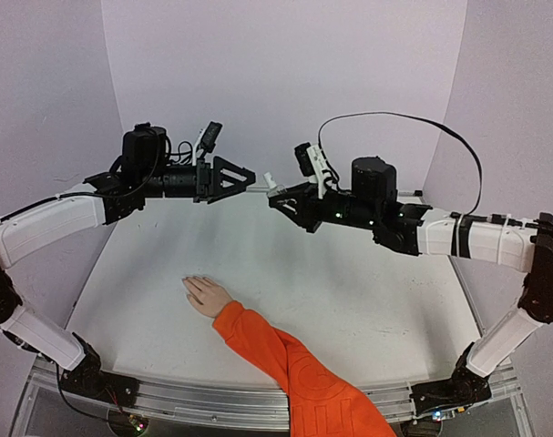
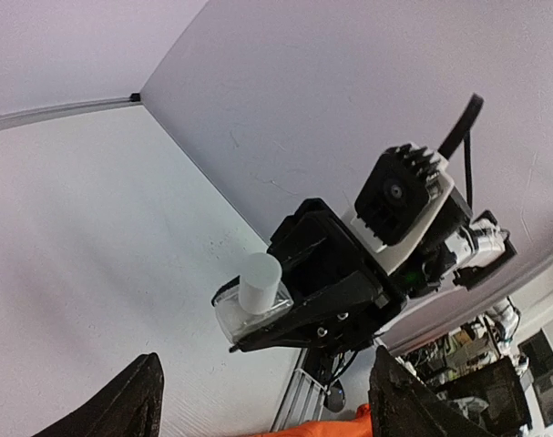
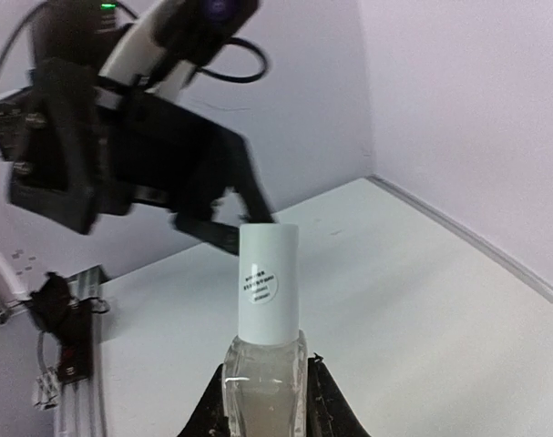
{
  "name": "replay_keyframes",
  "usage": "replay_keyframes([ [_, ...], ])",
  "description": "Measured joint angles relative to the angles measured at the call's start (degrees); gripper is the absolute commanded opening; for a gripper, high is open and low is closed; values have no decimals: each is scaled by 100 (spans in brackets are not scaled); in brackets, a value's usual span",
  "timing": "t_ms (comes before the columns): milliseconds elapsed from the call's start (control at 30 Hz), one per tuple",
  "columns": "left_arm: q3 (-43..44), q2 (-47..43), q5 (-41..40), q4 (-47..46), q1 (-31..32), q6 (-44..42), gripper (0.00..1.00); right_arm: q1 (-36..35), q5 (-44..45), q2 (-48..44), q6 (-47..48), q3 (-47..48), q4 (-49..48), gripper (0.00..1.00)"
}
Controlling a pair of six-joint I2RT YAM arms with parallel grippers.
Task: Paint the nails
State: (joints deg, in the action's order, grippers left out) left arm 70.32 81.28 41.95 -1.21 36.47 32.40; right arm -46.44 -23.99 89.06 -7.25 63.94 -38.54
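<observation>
A small pale hand (image 1: 206, 295) on a bright orange sleeve (image 1: 294, 364) lies flat on the white table, fingers pointing to the far left. Its nails (image 1: 189, 283) are barely visible. My right gripper (image 1: 281, 194) is raised at the back centre, shut on a small clear bottle with a white cap (image 1: 270, 180). The bottle (image 3: 268, 291) stands upright between the right gripper's jaws (image 3: 264, 405). My left gripper (image 1: 249, 176) faces it from the left, open and empty, its tips close to the cap. From the left wrist (image 2: 267, 405) the bottle (image 2: 258, 284) shows ahead, apart from the fingers.
Pale purple walls (image 1: 285, 82) close the table at the back and sides. A metal rail (image 1: 203, 401) runs along the near edge. A black cable (image 1: 422, 123) arcs over the right arm. The sleeve crosses the near edge right of centre.
</observation>
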Motion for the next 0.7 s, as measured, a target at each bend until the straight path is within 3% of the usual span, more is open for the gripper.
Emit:
replay_keyframes([
  [167, 0, -63, -496, 251, 4, 428, 75, -483, 1860, 262, 450, 190, 236, 0],
  [300, 2, -9, -793, 330, 13, 678, 68, -931, 2824, 603, 743, 422, 332, 0],
  [533, 59, 348, -1067, 417, 20, 916, 52, -1178, 3611, 918, 1062, 625, 343, 0],
  [700, 162, 627, -1139, 487, 52, 994, 31, -1185, 3851, 1102, 1228, 802, 302, 0],
])
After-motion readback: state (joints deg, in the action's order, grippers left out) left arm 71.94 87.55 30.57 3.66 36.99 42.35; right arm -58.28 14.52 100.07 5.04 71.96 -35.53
